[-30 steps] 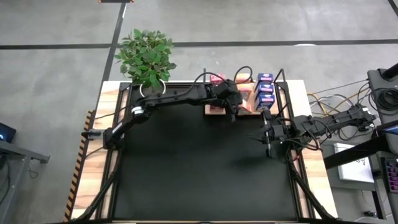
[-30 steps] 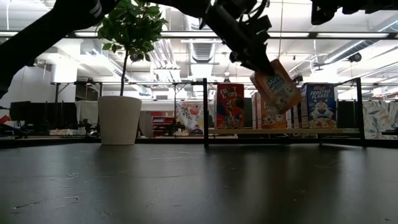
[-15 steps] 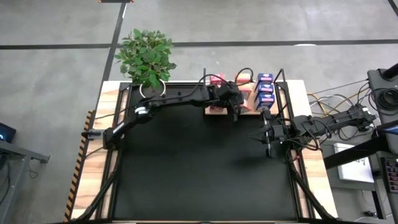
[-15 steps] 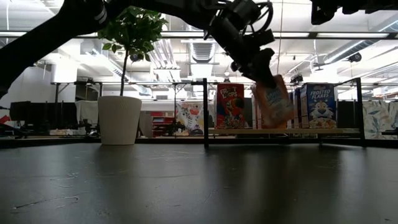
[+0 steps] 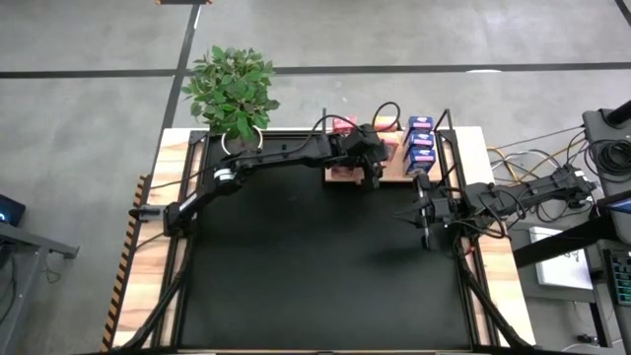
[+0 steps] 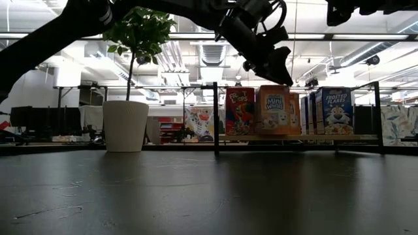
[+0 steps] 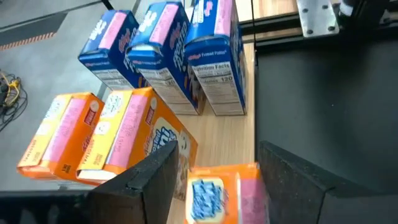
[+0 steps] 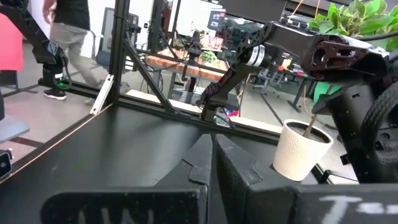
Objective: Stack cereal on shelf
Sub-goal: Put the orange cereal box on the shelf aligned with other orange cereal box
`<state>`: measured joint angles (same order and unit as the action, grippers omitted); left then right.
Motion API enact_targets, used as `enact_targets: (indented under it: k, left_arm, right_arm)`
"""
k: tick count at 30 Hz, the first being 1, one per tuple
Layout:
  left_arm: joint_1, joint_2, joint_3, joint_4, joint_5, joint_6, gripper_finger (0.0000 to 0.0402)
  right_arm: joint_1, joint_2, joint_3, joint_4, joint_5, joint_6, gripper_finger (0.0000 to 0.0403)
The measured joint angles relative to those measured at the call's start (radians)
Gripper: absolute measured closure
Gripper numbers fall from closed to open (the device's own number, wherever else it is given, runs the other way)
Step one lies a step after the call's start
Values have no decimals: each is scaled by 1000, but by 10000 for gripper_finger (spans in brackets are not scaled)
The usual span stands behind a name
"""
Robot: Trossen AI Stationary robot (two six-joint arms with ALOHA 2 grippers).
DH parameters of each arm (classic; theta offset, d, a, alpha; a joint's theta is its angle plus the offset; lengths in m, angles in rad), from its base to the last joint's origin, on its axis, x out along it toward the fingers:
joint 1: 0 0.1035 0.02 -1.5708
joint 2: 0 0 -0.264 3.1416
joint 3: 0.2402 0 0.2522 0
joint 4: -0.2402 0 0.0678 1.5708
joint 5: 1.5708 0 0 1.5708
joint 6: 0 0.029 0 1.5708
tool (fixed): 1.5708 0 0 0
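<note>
Left gripper [image 6: 274,65], fingers now spread wide just above the shelf [image 6: 339,137], having set upright the orange cereal box [image 6: 272,109] that hung tilted moments ago; right gripper [image 5: 424,219] shut, waiting aside.

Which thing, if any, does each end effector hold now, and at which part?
Nothing is held. The left end effector is open just above the orange box standing on the shelf. The right end effector is shut and empty.
</note>
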<state>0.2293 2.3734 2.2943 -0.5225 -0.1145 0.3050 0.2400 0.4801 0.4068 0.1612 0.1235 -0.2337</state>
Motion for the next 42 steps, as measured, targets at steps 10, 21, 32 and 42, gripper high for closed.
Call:
enact_targets:
  k: [10,21,32,42]
  left_arm:
    - [-25,-78,1,-84,0,27,196]
    - [-121,-342,-107,-213,-4,1,196]
    - [-239,-746,-798,323,-8,-16,196]
    - [-244,-1001,-1284,724,-11,-115,196]
  right_arm:
    - [0,0,0,-1,1,5,390]
    - [-2,24,0,-39,367,92,390]
    - [-120,216,46,-28,508,233,391]
    - [-229,379,182,-105,470,307,391]
